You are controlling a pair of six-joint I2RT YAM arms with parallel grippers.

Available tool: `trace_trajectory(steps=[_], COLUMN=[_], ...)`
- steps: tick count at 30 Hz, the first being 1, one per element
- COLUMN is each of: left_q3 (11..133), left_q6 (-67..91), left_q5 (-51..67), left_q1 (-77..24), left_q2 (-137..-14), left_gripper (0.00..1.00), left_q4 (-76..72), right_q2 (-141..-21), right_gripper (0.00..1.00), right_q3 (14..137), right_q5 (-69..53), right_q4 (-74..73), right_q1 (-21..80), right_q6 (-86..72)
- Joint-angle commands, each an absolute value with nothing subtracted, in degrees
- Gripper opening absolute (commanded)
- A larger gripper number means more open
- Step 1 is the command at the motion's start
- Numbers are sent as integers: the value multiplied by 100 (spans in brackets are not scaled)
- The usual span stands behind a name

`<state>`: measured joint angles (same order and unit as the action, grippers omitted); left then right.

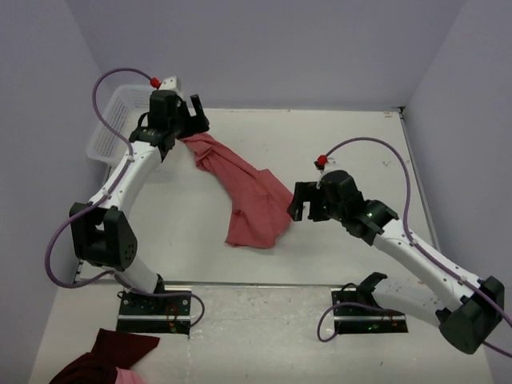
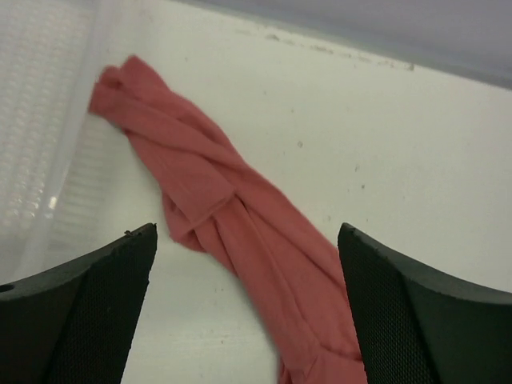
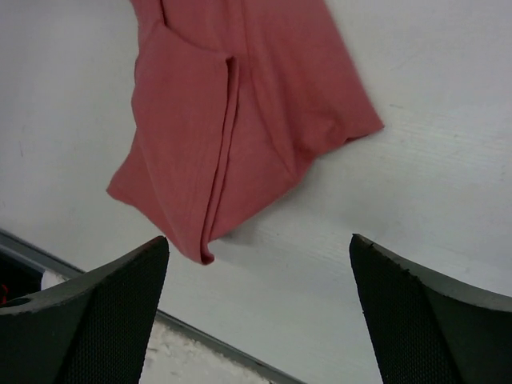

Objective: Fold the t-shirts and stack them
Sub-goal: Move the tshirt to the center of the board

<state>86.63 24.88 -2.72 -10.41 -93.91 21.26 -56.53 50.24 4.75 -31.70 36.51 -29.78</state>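
One salmon-red t-shirt [image 1: 244, 188] lies crumpled in a long twisted strip across the table, from the upper left down to the middle. My left gripper [image 1: 194, 120] is open and empty just above its upper end. In the left wrist view the twisted shirt [image 2: 232, 232] runs between my open fingers. My right gripper [image 1: 299, 201] is open and empty just right of the shirt's lower end. The right wrist view shows that wider end [image 3: 232, 112] lying flat beyond the fingertips.
A white plastic basket [image 1: 112, 120] stands at the far left by the wall; its mesh wall shows in the left wrist view [image 2: 40, 136]. A dark maroon cloth bundle with a pink patch [image 1: 108, 360] lies at the near left, off the table. The table's near edge [image 3: 88, 272] is close to the right gripper.
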Motion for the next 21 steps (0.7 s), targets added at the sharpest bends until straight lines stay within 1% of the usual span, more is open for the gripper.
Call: trace_trajectory(steps=[1,2,4,5,8,12,16,21], left_q3=[7817,7639,7288,7217,6988,6847,6759,6548], left_q6=[2741,2820,2847,2848,2769,2690,2654,2689], left_q5=[-70,-70,-26,182,246,290,378,430], left_q1=[-1239,-1318,-1397,-1450,-1547,-1573,-1573,-1573], left_q2=[-8527,-8264,-8034,-7850,-7534,-7278,-7268,-7269], left_gripper=[94,93,92,92,91,90,90,90], left_q4=[1556,1486,1380,1362,1406,1450,1442,1327], right_q2=[-6098,-6448,-6766,-7002,-7206,-7347,-7409,-7699], right_gripper=[94,86,79,71,63,57,55,53], right_q3=[4720,4702,4623,4553,4378,4280,4201,4245], right_q5=[-201,-185,-115,-36,-9,-9,132,158], right_q4=[-2497,-2418,-2172,-1988,-1654,-1494,-1381,-1318], right_q1=[3972,4164,4341,4516,4728,4983,5264,5344], right_q6=[-3093,-3172,-3269,-3374,-3585,-3761,-3937,-4008])
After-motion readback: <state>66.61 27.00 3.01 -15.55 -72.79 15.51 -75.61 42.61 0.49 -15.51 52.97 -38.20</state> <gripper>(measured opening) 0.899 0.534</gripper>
